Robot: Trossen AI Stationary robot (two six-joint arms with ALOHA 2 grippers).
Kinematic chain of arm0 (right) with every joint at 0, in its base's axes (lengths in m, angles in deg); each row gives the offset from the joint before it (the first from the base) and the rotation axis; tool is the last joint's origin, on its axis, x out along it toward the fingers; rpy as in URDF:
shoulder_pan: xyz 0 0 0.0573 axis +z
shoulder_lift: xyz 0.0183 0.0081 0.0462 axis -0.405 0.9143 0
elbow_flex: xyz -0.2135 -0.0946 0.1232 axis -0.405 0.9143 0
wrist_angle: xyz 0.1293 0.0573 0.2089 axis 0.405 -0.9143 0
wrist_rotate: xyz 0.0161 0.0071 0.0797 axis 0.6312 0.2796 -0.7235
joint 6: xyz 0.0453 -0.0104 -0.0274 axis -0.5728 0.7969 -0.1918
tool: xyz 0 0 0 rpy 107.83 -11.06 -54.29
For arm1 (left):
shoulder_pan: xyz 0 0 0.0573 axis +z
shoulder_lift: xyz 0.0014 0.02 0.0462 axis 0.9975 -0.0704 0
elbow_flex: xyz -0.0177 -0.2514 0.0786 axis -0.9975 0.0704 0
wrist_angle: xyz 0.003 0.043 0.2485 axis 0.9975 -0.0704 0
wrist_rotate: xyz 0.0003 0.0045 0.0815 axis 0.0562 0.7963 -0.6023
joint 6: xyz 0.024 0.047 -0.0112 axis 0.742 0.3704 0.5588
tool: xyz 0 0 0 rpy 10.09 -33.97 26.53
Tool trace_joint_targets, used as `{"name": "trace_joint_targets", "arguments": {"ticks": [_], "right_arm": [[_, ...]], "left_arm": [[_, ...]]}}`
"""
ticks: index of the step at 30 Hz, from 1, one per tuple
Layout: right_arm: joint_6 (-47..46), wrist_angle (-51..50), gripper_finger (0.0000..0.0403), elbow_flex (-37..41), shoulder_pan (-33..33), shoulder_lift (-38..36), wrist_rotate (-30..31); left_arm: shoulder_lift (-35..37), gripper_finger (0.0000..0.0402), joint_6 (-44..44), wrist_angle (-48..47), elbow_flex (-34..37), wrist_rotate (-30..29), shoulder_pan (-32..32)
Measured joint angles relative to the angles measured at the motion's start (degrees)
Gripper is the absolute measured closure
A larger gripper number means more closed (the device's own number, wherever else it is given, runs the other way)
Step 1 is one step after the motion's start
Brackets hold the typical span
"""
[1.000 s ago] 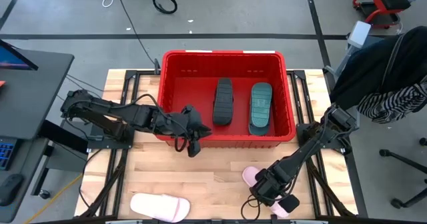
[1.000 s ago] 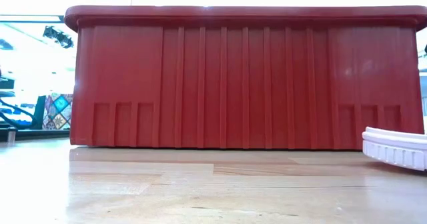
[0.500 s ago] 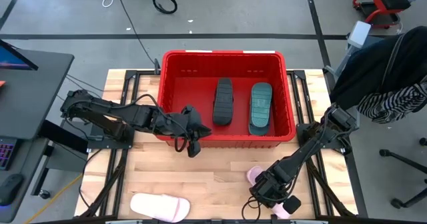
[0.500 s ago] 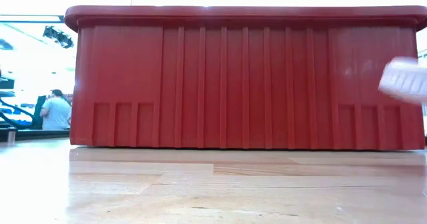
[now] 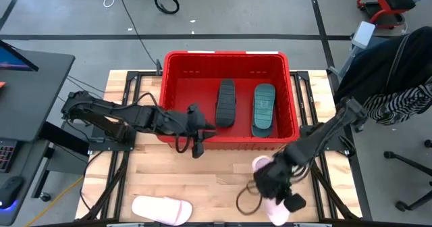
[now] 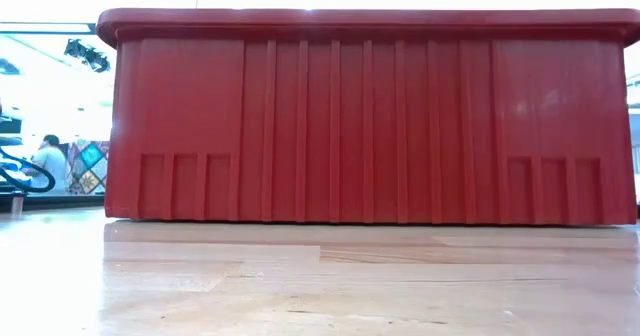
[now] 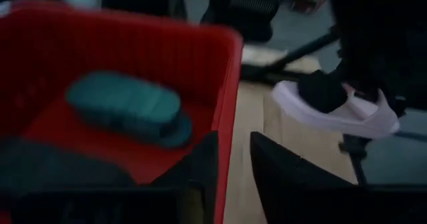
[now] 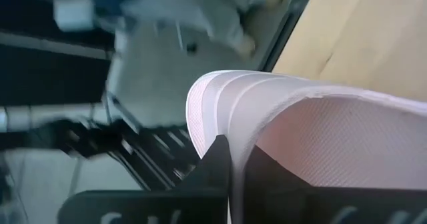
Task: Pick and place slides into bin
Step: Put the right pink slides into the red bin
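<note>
The right gripper pinches a pink slide off the table, just in front of the bin; arm and gripper hide most of it. The left gripper sits at the bin's front rim, fingers slightly parted, empty. A black slide and a teal slide lie inside; another pink slide lies on the table.

This was a robotics lab or workshop rather than a home. A plank-topped wooden table stood on a black metal frame over a grey concrete floor marked with dark tape lines. Loose cables lay on that floor, a red rolling stool stood off the table's far right corner, and a monitor sat on a desk beyond its left edge.
</note>
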State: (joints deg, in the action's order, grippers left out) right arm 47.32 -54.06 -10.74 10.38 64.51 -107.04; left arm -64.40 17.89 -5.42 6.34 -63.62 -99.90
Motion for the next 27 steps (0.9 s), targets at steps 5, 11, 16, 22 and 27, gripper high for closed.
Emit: {"name": "trace_joint_targets", "arguments": {"ticks": [5, 11, 16, 22, 27], "right_arm": [[-4.27, -5.58, 0.0394, -3.13, -2.93, -5.79, 0.25], [-11.98, -8.59, 0.0394, -3.29, -2.3, -13.04, 4.51], [-16.71, -3.6, 0.0394, -3.34, -2.21, -21.69, 15.92], [-6.41, 7.29, 0.0395, -3.4, -3.2, -29.48, 37.67], [-1.11, 7.74, 0.0395, -3.4, -8.08, -30.92, 44.84]], "left_arm": [[0.0, 0.0252, 6.62, 8.66, 0.0, 0.04, 0.1], [0.0, 0.018, 2.99, 12.36, 0.0, 3.09, 3.06], [-0.03, 0.0148, -3.19, 12.59, 0.0, 10.39, 6.12], [-0.39, 0.0142, -4.99, 17.57, 0.02, 17.58, 7.79], [0.2, 0.0146, -4.99, 18.51, 0.03, 17.89, 8.14]]}}
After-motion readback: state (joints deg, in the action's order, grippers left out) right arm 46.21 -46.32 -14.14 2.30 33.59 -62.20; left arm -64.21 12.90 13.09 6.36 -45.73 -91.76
